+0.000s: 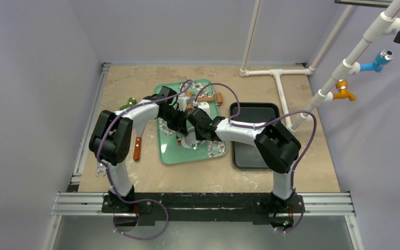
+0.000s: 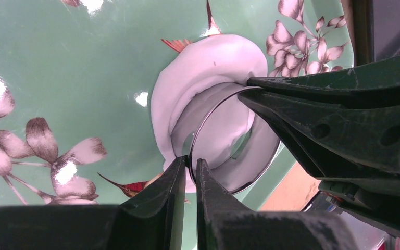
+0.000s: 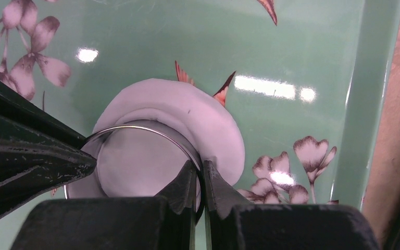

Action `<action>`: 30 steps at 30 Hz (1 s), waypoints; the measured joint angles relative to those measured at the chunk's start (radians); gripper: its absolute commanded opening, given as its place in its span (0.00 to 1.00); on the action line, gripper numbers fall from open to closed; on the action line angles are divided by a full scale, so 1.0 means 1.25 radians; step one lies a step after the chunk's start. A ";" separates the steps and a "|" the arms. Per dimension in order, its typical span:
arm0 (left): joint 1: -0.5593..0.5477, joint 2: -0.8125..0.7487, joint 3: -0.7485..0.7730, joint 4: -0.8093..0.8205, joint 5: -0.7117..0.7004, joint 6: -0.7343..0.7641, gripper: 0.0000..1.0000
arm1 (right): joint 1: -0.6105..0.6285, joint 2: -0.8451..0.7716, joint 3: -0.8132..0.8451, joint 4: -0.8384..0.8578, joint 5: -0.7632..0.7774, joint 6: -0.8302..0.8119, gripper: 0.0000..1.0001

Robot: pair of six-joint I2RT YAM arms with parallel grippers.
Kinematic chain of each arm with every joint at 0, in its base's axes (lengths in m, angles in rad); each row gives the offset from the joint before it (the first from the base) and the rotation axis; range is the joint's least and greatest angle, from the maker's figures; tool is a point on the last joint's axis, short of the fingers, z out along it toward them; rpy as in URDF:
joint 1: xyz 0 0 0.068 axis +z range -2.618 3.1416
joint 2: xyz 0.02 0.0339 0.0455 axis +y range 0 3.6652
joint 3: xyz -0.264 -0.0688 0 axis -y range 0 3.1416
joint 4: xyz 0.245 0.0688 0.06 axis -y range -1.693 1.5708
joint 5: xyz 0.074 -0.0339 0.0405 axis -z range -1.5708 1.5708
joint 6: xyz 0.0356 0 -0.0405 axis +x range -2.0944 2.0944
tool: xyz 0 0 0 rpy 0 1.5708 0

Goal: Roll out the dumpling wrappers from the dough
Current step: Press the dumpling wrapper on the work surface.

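Cutter press on flattened dough

Left gripper (image 2: pixel 189 172) and right gripper (image 3: pixel 199 179) each pinch the thin wall of the ring cutter (image 2: pixel 255 166) at different points of its rim, jaws closed on the metal. The cutter sits on the dough (image 2: pixel 203 62), a flattened white round lying on the green tray (image 2: pixel 83 78). More dough shows outside one side of the ring than the other. Likely step: stamping out a wrapper. Both arms should push down evenly, keep the rim level, perhaps twist slightly, then lift together so the cut round is left on the tray.
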 measured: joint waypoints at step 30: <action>0.080 -0.033 0.034 -0.072 0.089 -0.006 0.00 | -0.018 0.003 -0.001 0.021 0.020 -0.058 0.00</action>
